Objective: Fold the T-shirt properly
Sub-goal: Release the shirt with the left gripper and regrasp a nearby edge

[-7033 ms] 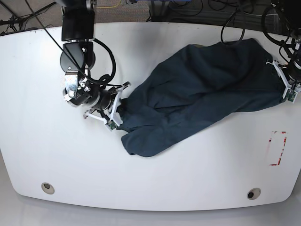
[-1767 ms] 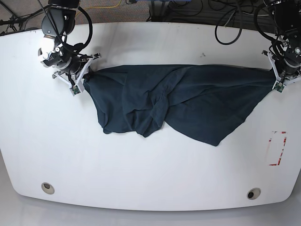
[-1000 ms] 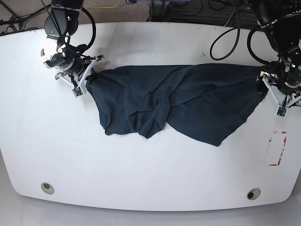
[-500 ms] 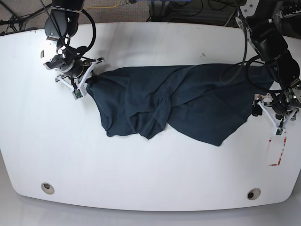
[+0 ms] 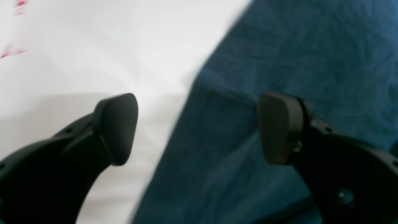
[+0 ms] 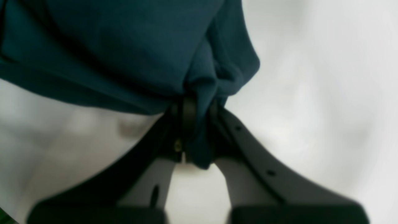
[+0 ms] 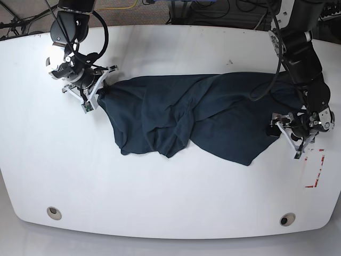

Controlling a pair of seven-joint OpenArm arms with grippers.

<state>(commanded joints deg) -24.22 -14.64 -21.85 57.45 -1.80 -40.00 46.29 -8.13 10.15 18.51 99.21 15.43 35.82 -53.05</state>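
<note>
Right gripper [image 6: 196, 130] pinches a bunched corner of the T-shirt [image 7: 213, 114] to anchor it, while the left gripper [image 5: 197, 127] hangs wide open, straddling the cloth's edge, seemingly lining up a fresh grab.

1. A white table [image 7: 170, 186] with rounded corners is filling most of the base view.
2. Two small round fittings are sitting in the table's near edge: one at the near left [image 7: 53, 212] and one at the near right [image 7: 287, 219].
3. A red-and-white marking [image 7: 314, 169] is lying on the table surface near the right edge; in the left wrist view it is showing only as blurred red traces [image 5: 19, 3] at the upper left.
4. Black cables [image 7: 224, 12] are trailing across the floor beyond the table's far edge.
5. A yellow cable [image 7: 123, 6] is lying there too, left of centre.
</note>
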